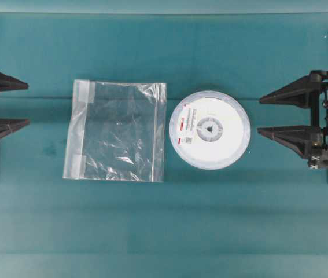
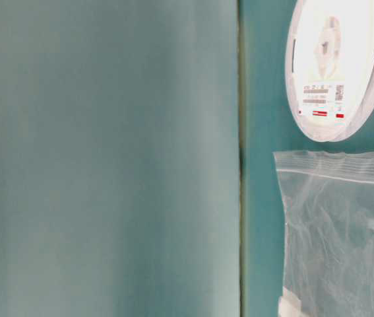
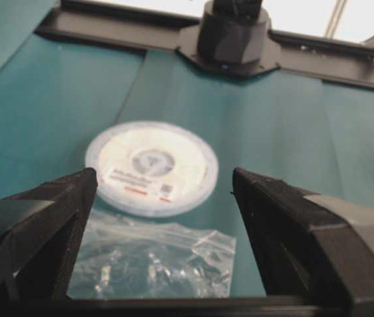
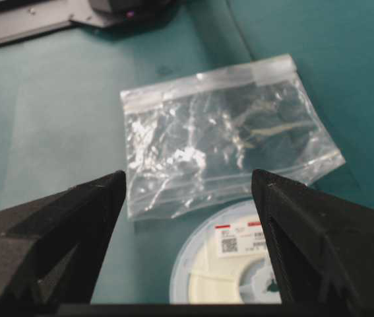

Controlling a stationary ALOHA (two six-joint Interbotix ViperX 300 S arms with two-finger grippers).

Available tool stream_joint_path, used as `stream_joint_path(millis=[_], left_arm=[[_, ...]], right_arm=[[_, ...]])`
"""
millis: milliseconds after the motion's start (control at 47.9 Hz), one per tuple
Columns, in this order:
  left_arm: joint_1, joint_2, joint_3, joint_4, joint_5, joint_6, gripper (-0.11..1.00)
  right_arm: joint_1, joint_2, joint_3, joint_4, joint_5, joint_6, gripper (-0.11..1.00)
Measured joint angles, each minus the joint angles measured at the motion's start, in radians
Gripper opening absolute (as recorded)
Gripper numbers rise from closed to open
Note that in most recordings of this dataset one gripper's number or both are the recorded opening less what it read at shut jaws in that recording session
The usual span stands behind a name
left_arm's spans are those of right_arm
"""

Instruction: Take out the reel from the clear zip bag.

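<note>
The white reel (image 1: 210,129) lies flat on the teal table, outside the bag and just right of it. It also shows in the table-level view (image 2: 335,66), the left wrist view (image 3: 150,167) and the right wrist view (image 4: 233,271). The clear zip bag (image 1: 116,130) lies flat and looks empty, with its whitish zip strip at the right edge; it also shows in the other views (image 2: 342,231) (image 3: 154,264) (image 4: 223,135). My left gripper (image 1: 26,105) is open at the far left, apart from the bag. My right gripper (image 1: 260,116) is open, right of the reel.
The table is covered in teal cloth (image 1: 164,231). The right arm's base (image 3: 233,30) stands at the far edge in the left wrist view. The left arm's base (image 4: 117,8) shows at the top of the right wrist view.
</note>
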Motion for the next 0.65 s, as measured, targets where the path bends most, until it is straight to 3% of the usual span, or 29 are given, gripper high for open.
stream_joint_path(millis=[648], left_arm=[[0.002,0.0,0.0,0.0,0.02,0.002,0.92]], right_arm=[[0.0,-0.017,0.002,0.0,0.0,-0.002,0.91]])
